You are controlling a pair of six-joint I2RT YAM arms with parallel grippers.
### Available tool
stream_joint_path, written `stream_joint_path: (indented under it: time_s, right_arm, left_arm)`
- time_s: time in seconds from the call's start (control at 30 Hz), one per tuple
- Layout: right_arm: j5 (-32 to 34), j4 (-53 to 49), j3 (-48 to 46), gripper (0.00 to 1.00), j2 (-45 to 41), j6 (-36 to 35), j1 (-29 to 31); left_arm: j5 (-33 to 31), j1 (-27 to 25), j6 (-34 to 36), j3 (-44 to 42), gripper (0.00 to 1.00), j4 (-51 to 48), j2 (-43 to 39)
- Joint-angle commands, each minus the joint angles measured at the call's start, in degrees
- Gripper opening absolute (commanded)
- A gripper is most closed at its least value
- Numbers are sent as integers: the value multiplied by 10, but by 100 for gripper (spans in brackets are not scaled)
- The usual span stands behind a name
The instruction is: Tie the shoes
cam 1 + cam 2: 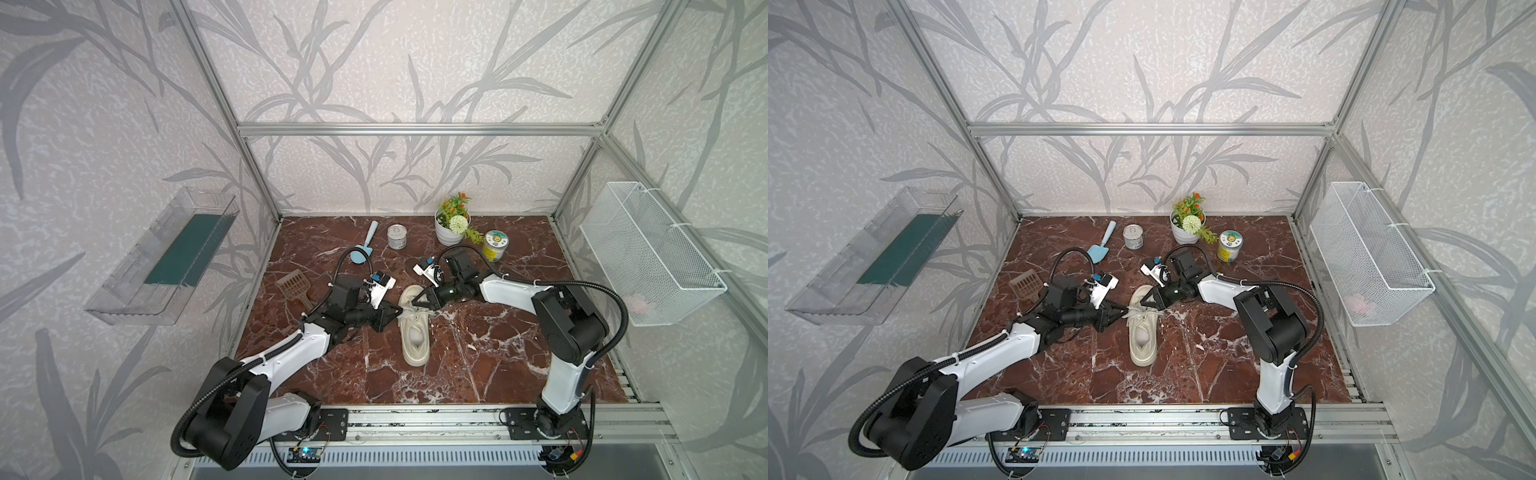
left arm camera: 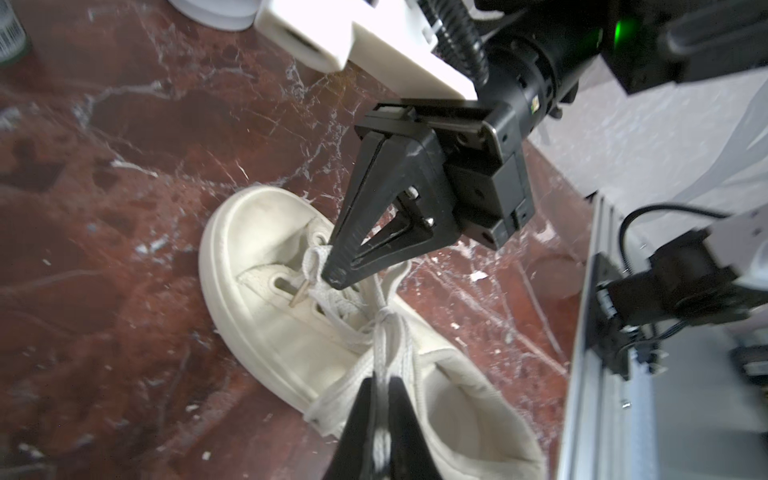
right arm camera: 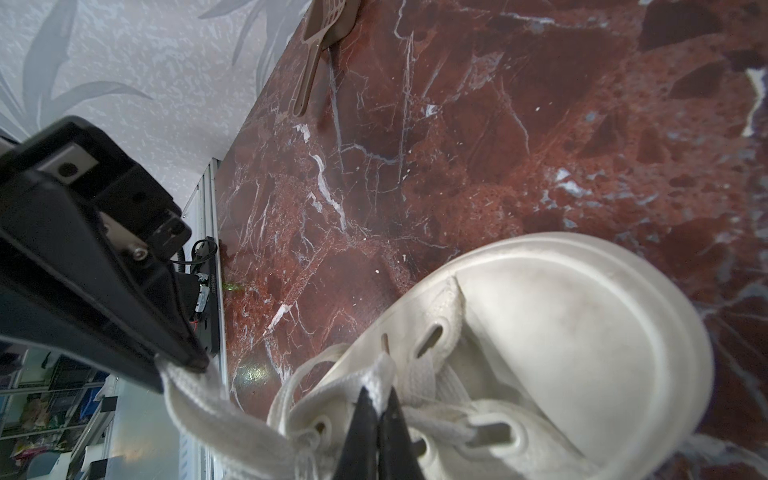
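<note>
Sneaker (image 1: pixel 414 349), cream with a thick sole, alone in the middle of a red-brown marble desk (image 1: pixel 478 361). Its toe points toward the back wall and its heel toward the arm bases. Its flat cream laces (image 2: pixel 390 332) cross in a knot-like bunch over the tongue.

The left pincer (image 1: pixel 400 311) reaches in from the left to the shoe's edge beside the lacing. It is clamped tight on the laces, and the left wrist view shows flat strands running from between its black fingertips (image 2: pixel 361 399) up to the crossing.

The right pincer (image 1: pixel 417 305) comes in from the right over the lacing nearer the toe. It is likewise closed, pinching a fold of lace just above the eyelets. The two pincer tips sit near each other without touching.

Behind the shoe, along the back of the desk, stand a blue trowel (image 1: pixel 365 245), a tin can (image 1: pixel 397 237), a potted plant (image 1: pixel 449 232) and a yellow-labelled jar (image 1: pixel 495 247). A brown slotted scoop (image 1: pixel 294 284) lies near the left edge. A white wire basket (image 1: pixel 652 257) hangs on the right wall and a clear plastic tray (image 1: pixel 137 291) on the left wall.
</note>
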Motion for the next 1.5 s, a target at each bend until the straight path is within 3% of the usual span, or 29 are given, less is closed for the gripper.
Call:
stream_joint_path:
  time_s: [0.0,0.67,1.47]
  right_arm:
    - [14,-14,-1,0,-33,-8,0]
    - [58,-3,-115,0,-141,-6,-72]
    - [70,-32,-187,0,-202,-9,-98]
  left_arm:
    - [-6,-2,10,-3,0,-8,3]
    - [-90,16,69,40,0,-77,31]
    - [-84,29,82,78,0,-91,91]
